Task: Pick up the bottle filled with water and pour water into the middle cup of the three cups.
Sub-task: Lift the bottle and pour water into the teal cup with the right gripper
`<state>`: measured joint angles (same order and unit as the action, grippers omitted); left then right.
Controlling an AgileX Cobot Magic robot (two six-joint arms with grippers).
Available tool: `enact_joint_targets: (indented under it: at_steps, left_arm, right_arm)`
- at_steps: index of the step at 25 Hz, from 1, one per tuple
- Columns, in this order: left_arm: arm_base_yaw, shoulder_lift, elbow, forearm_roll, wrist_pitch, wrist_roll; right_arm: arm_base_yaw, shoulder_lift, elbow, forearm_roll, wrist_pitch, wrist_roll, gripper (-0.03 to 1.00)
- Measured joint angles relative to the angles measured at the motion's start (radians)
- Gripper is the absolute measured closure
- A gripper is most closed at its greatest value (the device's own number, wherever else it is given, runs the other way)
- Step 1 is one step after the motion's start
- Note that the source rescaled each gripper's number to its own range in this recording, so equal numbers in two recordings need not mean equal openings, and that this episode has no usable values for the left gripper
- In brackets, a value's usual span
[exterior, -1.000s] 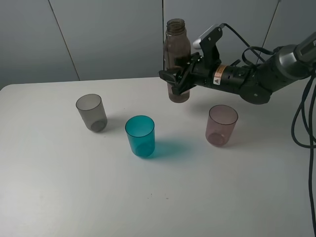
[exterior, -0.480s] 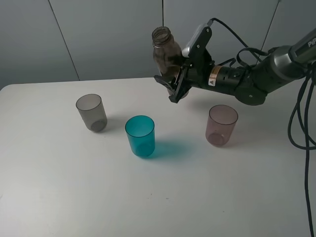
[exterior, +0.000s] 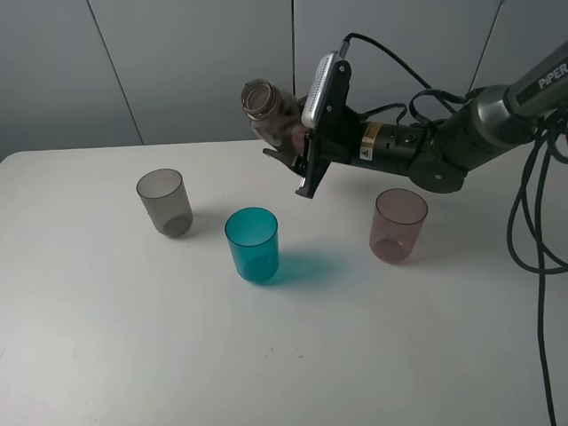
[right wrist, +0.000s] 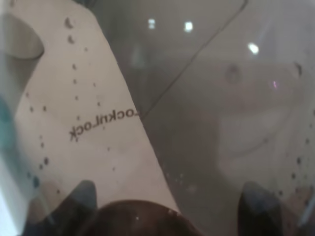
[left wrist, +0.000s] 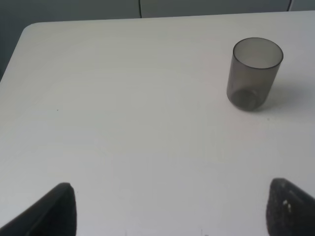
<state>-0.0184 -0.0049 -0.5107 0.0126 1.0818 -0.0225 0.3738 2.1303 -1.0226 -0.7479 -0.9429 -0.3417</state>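
Gaps flanking middle cup (wide)

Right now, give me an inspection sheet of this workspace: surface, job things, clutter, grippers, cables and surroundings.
Surface: white table, a few tiny specks.
Job's things: bottle lifted and tilted, open mouth toward the left, no stream seen; teal cup upright between grey cup and pink cup, all apart.
Clutter: nothing seen.
Grippers: right gripper shut on the bottle; left gripper open, holding nothing.
Cables: black cables hang beside the right arm.
Surroundings: grey wall panels.
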Motion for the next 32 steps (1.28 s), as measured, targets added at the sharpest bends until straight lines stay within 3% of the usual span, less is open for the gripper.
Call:
enact_joint_targets:
  at_steps: [8,16,32]
  left_arm:
    - [0.000,0.000,0.000,0.000,0.000,0.000]
    - [0.000,0.000,0.000,0.000,0.000,0.000]
    - [0.000,0.000,0.000,0.000,0.000,0.000]
  right_arm:
    - [0.010,-0.002,0.000,0.002,0.011,-0.193,0.93]
    - [0.012,-0.002,0.000,0.004,0.125,-0.365,0.93]
    - [0.012,-0.002,0.000,0.009,0.129,-0.625,0.93]
